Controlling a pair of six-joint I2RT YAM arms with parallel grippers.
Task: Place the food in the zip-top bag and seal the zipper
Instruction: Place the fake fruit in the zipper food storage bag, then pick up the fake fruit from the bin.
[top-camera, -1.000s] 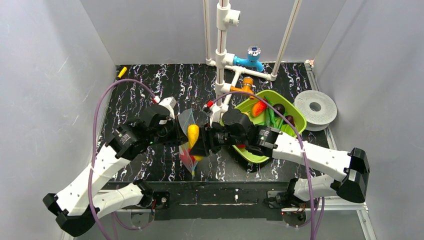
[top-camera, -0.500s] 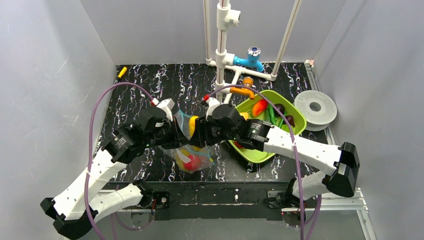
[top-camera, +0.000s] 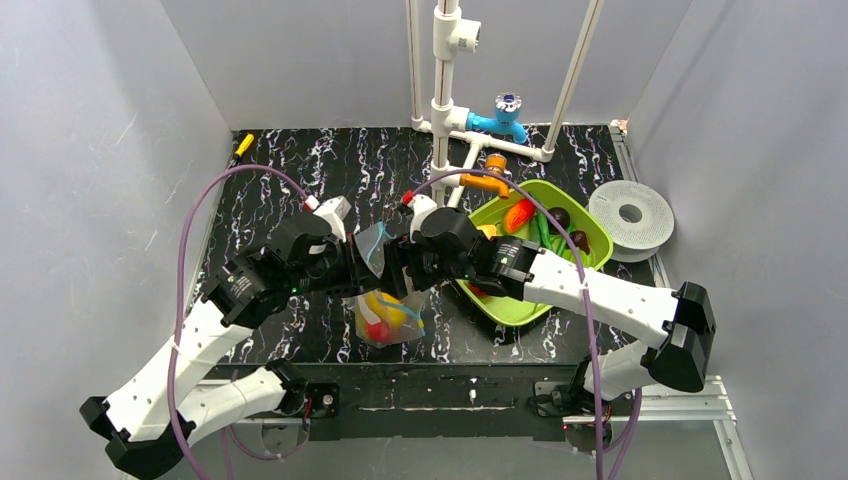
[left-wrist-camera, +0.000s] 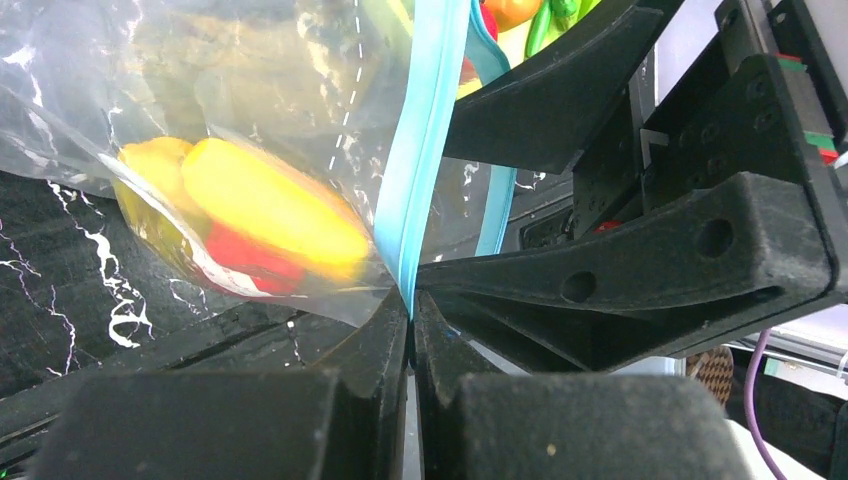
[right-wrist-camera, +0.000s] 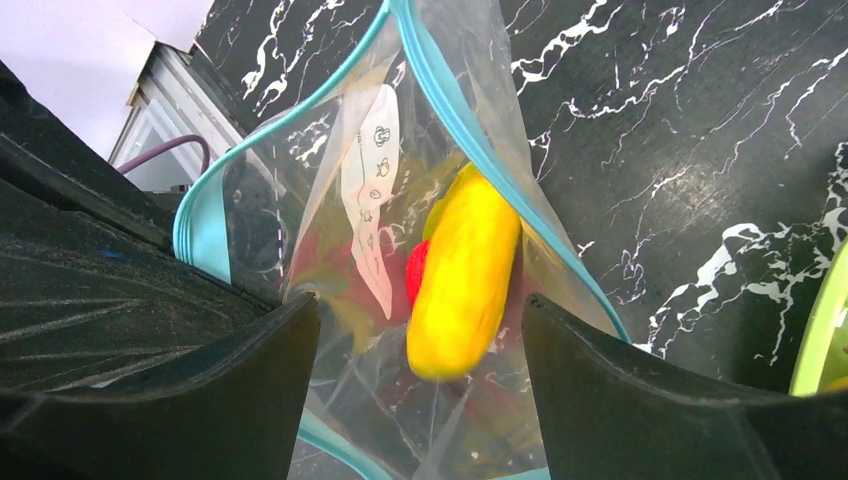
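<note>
Since the earlier frame, the yellow oblong glossy toy food (right-wrist-camera: 462, 285) has left the right gripper (right-wrist-camera: 420, 320) and now lies inside the clear crinkly zip-top bag (top-camera: 385, 315), beside a red toy piece (left-wrist-camera: 240, 270). The bag's lower part still hangs toward the near edge of the black marbled table (top-camera: 280, 170).

The bag hangs below the two grippers, near the middle of the table. Whether its bottom rests on the surface cannot be told. Its thin light-blue zipper strip (left-wrist-camera: 425, 150) is not sealed, and in the right wrist view the mouth stands apart in a loop. The left gripper (left-wrist-camera: 412, 300) is closed tight on this strip at one point. The right gripper's jaws stand wide and hold nothing, with one finger on each side of the open mouth.

More food (top-camera: 518, 215) waits in the lime-green plastic tray (top-camera: 590, 240), so the task seems only partly done.

Several things could go wrong. The bag depends on one small pinch, and as its load grows the slippery strip may slide out. If the right fingers catch the strip while pulling back, they may drag the bag or tip the food out. Without the right gripper near, the mouth may fall flat, and the next piece would then hit the rim.
</note>
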